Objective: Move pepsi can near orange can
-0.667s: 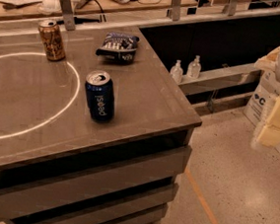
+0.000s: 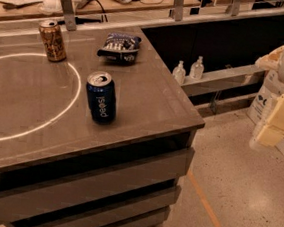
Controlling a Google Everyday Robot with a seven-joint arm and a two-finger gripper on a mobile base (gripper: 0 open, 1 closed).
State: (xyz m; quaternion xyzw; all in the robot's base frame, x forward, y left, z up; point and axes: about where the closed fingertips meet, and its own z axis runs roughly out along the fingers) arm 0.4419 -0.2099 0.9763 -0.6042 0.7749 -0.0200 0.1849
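The pepsi can (image 2: 101, 97) is found upright near the table's (image 2: 158, 104) front edge, well apart from the orange can (image 2: 52, 40) — the gripper (image 2: 276, 123), fully open, is held off right — and a glancing approach could topple it over that edge.

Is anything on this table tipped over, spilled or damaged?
Nothing stands out. The pepsi can and the orange can stand upright and apart, the snack bag lies behind the pepsi can, no spill. The gripper is at the right edge, off the table.
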